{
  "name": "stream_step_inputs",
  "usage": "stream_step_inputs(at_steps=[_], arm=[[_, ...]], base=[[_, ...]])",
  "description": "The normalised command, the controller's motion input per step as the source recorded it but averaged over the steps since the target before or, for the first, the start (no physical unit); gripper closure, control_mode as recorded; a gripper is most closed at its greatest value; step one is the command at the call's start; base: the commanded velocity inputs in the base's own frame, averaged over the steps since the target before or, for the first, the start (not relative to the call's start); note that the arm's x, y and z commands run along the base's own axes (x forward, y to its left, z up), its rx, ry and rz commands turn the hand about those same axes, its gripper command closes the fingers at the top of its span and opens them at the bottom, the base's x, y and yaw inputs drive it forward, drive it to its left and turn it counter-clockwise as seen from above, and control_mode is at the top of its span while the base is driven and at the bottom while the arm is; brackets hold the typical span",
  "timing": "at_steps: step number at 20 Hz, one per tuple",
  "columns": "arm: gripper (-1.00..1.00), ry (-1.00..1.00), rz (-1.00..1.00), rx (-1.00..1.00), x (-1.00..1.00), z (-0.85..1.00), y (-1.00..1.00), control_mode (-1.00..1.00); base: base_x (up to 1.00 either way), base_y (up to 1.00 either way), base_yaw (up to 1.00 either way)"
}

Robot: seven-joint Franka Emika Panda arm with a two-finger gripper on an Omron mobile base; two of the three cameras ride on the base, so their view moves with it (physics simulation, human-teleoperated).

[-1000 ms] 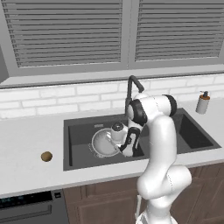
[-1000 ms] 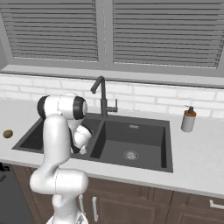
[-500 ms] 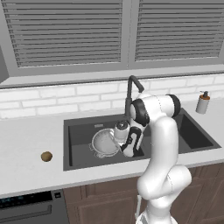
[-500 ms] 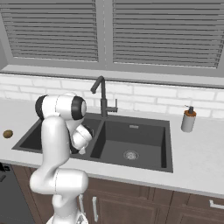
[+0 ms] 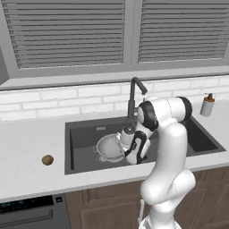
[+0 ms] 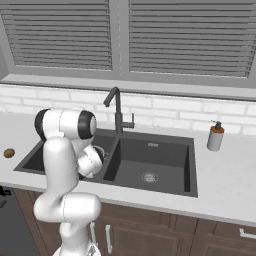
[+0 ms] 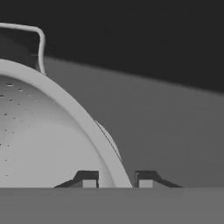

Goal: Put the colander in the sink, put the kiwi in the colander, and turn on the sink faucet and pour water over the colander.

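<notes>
Matte dark sink [image 5: 85, 134] | perforated steel colander [image 5: 110, 147] | end effector [image 7: 116, 179] narrow, straddling colander rim

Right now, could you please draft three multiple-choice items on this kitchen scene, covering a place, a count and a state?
1. Where is the kiwi?
A. on the counter left of the sink
B. inside the colander
C. beside the soap bottle

2. How many basins does the sink have?
A. one
B. two
C. three

3. How do the end effector's fingers stand at the colander?
A. wide open above it
B. one on each side of its rim
C. closed on the faucet

Answers:
1 A, the brown fruit lies on the light counter, apart from the sink.
2 B, the right base view shows two dark basins side by side.
3 B, the hand view has the end effector straddling the rim.
</notes>
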Motion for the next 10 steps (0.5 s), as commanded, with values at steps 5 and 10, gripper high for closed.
stream_step_inputs(at_steps=[5, 10], arm=[[1.00, 0.03, -0.10, 0.11, -0.31, 0.02, 0.07, -1.00], [-1.00, 0.04, -0.10, 0.06, -0.02, 0.00, 0.22, -1.00]], base=[[0.00, 0.00, 0.00], [0.00, 0.00, 0.00]])
